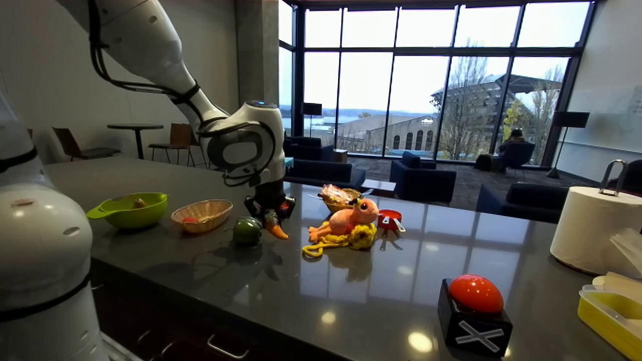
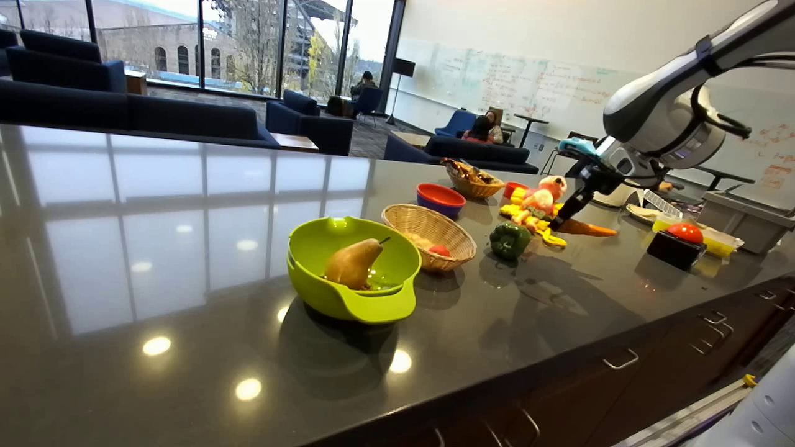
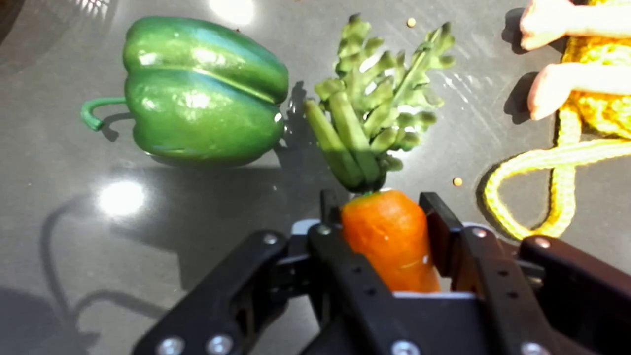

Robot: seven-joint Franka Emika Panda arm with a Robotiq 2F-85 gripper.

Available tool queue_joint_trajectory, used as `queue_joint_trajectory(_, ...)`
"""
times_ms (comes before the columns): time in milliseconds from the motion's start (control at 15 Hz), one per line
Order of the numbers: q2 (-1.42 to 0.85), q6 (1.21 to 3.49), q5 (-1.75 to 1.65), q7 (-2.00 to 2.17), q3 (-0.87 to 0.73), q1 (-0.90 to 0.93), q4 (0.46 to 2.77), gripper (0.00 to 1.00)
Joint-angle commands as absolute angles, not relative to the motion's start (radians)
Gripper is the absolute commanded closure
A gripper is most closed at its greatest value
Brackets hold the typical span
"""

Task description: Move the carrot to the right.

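The orange carrot (image 3: 394, 251) with its leafy green top lies between the fingers of my gripper (image 3: 382, 209) in the wrist view. Both fingers press against its thick end, and its tip is hidden there. In both exterior views my gripper (image 1: 271, 210) (image 2: 564, 214) points down with the carrot (image 1: 277, 231) (image 2: 589, 229) sticking out, tilted, tip pointing away from the green pepper. The carrot appears held a little above the counter. The green pepper (image 1: 247, 231) (image 3: 204, 93) rests close beside the gripper and touches neither finger.
An orange plush toy (image 1: 346, 220) with a yellow rope (image 3: 530, 158) lies near the carrot. A wicker basket (image 2: 428, 226) and a green bowl (image 2: 354, 310) stand past the pepper. A red button box (image 1: 475, 321) and paper towel roll (image 1: 592, 230) stand on the opposite side.
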State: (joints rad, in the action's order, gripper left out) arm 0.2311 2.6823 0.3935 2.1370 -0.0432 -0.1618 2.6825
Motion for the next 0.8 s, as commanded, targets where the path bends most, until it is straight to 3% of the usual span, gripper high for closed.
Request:
queue_joint_trajectory(0,0.215,2.708,0.396,2.109,-0.053,-0.143,2.680,0.81)
queue_joint_trajectory(733,0.084,2.820,0.436,2.069,-0.068,-0.125,2.668,0.81)
